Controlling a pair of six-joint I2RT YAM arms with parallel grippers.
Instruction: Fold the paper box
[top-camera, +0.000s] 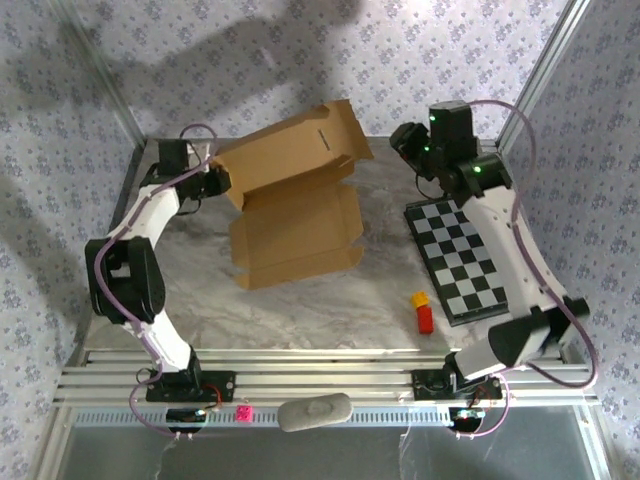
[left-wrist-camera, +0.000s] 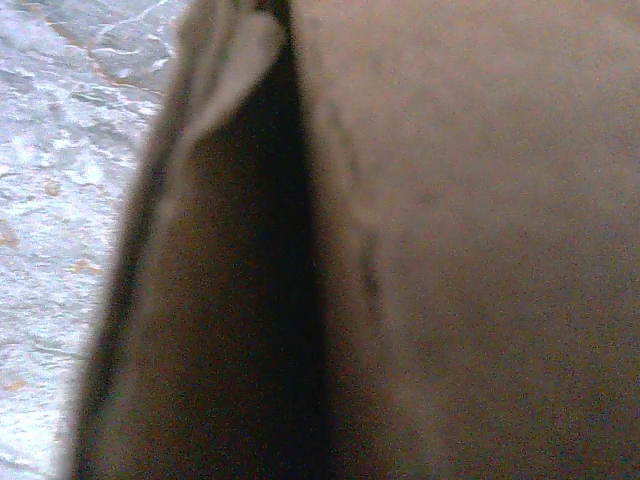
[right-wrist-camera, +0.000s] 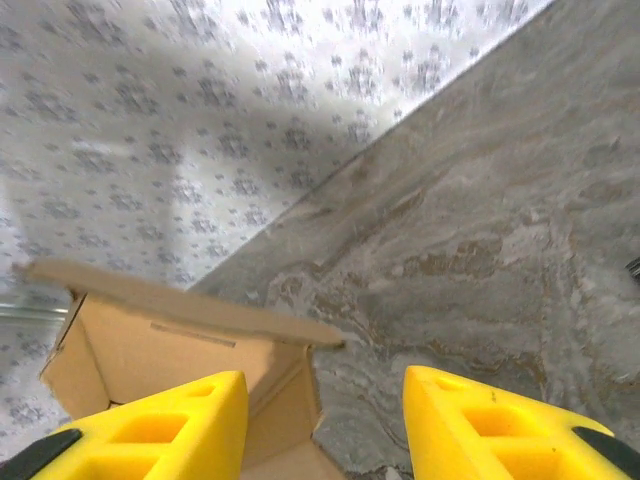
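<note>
While left tool clamps paper box, extended right tool gapes.

The top external camera looks steeply down from the near side over the whole table. The left wrist camera sits blurringly close to the paper box. The right wrist camera faces low across the table toward the wall, also catching that box.
</note>
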